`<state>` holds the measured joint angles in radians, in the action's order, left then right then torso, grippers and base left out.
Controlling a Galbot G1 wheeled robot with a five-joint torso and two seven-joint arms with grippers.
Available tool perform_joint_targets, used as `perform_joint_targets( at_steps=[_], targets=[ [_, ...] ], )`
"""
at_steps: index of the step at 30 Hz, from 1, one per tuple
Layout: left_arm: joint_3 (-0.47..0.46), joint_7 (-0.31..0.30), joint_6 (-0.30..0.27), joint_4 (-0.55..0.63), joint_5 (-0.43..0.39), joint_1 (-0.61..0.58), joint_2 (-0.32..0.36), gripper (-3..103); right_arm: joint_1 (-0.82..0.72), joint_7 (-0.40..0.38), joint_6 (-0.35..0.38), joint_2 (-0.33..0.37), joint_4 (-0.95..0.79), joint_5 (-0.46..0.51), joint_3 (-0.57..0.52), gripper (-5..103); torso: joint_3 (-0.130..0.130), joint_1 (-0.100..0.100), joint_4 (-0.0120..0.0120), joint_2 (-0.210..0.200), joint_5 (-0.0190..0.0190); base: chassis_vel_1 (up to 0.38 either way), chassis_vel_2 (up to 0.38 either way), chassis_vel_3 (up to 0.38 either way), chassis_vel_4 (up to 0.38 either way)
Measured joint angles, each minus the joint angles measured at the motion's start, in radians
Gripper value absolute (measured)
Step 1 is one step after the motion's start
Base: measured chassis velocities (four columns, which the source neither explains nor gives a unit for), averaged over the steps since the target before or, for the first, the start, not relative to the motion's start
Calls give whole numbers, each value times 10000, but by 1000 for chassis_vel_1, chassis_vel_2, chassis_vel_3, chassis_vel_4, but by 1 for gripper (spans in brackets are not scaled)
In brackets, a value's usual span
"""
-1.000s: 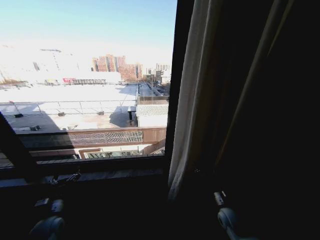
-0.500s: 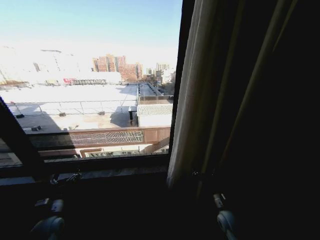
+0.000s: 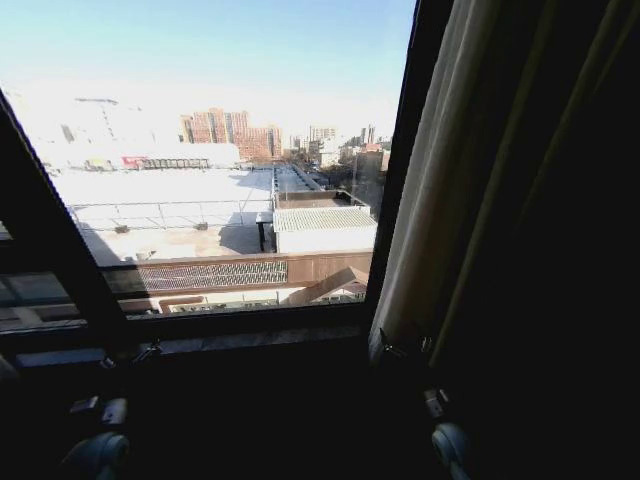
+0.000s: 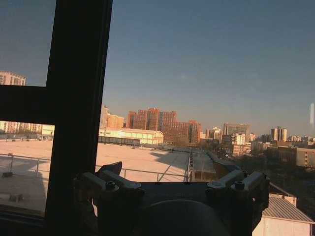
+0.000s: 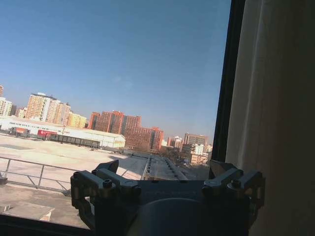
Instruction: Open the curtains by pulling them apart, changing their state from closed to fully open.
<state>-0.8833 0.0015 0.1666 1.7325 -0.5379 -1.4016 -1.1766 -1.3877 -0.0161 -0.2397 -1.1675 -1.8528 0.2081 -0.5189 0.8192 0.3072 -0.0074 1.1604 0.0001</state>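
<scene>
1. Head cam looks forward and slightly down at the window from close up, with the curtains bunched at its right.
2. Left wrist cam sits low behind the left gripper, facing straight out by the black window frame.
3. Right wrist cam does the same over the right gripper, right next to the curtains.
4. All three share the rooftop and red-brick towers.

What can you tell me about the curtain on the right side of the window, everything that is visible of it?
The curtain hangs at the right of the window, a cream-beige fabric, bunched into narrow vertical pleats beside the black window frame. Its lit edge faces the glass; further right, the fabric lies in dark shadow. In the right wrist view it hangs as a pale pleated panel just beyond the right gripper, which is open and not touching it.
</scene>
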Motion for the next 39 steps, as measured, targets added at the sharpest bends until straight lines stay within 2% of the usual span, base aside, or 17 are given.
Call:
perform_joint_targets(
  at_steps=[13,17,21,26,29,32,39],
  targets=[
    [-1,0,-1,-1,0,0,0,100,163,-90,-46,49,317,37,31,100,0,-2,0,1,0,405,307,-404,-301],
    [-2,-1,0,0,0,0,0,100,463,-633,375,83,351,132,106,100,-1,-2,2,2,-1,355,315,-365,-313],
    [-4,-1,0,-1,0,0,0,100,497,-806,801,160,240,125,108,100,-2,-1,0,2,0,302,276,-313,-288],
    [-4,-3,0,-2,0,0,1,100,376,-759,1239,187,-77,284,188,100,-1,0,2,2,-10,82,100,-103,-101],
    [-1,-2,0,-1,0,0,-2,100,338,-701,1479,196,-291,428,261,100,0,-2,-3,1,4,0,0,0,0],
    [0,1,0,0,0,0,-3,100,345,-690,1515,207,-322,523,282,100,0,-3,-6,1,9,-17,-8,13,17],
    [2,2,0,-1,0,0,-3,100,328,-685,1488,207,-355,644,300,100,0,-2,0,1,-6,-21,-23,20,21]
  ],
)
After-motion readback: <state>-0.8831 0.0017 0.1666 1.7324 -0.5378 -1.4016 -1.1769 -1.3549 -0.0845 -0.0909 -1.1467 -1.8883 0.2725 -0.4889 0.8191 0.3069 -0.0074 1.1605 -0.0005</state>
